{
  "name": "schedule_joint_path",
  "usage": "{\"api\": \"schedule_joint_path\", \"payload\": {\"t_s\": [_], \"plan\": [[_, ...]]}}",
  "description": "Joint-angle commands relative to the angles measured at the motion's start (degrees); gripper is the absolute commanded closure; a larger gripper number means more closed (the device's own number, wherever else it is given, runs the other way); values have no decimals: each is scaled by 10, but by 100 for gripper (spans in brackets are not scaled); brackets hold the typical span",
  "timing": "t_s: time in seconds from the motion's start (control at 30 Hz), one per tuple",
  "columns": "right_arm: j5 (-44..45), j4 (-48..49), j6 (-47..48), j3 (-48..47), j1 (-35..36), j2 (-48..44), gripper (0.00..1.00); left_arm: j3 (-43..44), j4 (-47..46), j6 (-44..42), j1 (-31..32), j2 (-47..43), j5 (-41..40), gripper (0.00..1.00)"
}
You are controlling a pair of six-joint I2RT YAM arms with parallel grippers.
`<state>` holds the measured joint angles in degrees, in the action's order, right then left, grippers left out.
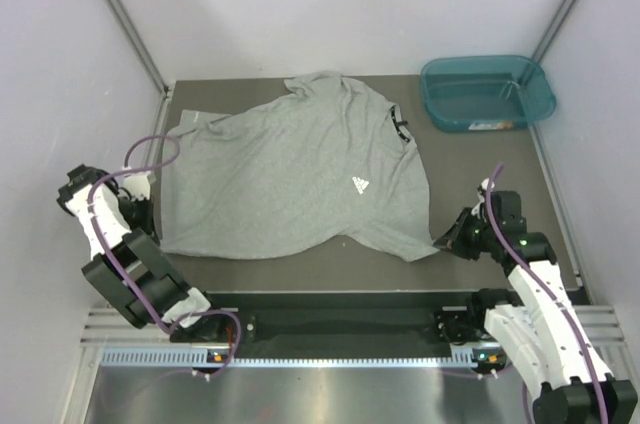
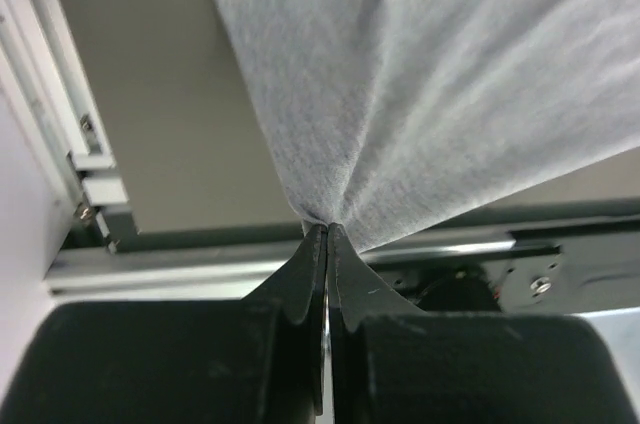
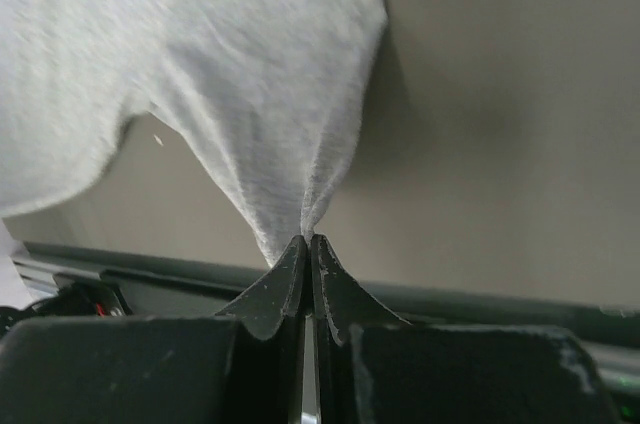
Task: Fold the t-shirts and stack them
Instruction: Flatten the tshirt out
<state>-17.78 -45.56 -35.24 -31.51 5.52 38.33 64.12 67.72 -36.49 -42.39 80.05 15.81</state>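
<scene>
One light grey t-shirt [image 1: 290, 174] lies spread front side up on the dark table [image 1: 480, 184], its white chest logo [image 1: 361, 185] showing and its collar toward the right. My left gripper [image 1: 152, 216] is shut on the shirt's near-left edge. In the left wrist view the cloth [image 2: 430, 74] fans out from the closed tips of that gripper [image 2: 327, 229]. My right gripper [image 1: 447, 241] is shut on the shirt's near-right corner, and in the right wrist view the fabric [image 3: 200, 64] is drawn up into a peak at its tips [image 3: 308, 241].
A teal plastic tub [image 1: 487, 92] stands at the back right corner. Pale walls with metal posts close in the left, back and right sides. A metal rail [image 1: 340, 324] with the arm bases runs along the near edge.
</scene>
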Motion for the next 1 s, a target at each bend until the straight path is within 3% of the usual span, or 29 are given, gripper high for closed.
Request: {"api": "schedule_joint_path", "payload": {"t_s": [0.0, 0.1, 0.27, 0.4, 0.53, 0.73, 0.97], "plan": [[5, -90, 18, -22, 5, 1, 100, 5, 18, -62, -16, -25, -47, 100], [24, -129, 22, -50, 4, -2, 100, 30, 8, -70, -30, -13, -58, 100], [-64, -133, -17, -185, 5, 53, 100, 101, 22, -60, -31, 27, -40, 100], [-69, -167, -26, -244, 5, 61, 100, 122, 1, -56, -32, 41, -45, 100], [-73, -195, -35, -153, 5, 27, 100, 101, -13, -53, -32, 46, -47, 100], [-57, -135, -73, -6, 5, -23, 100, 30, -38, -60, -32, 36, -61, 100], [62, -98, -26, -16, 5, 31, 100, -29, -87, -57, -32, 23, -79, 100]]}}
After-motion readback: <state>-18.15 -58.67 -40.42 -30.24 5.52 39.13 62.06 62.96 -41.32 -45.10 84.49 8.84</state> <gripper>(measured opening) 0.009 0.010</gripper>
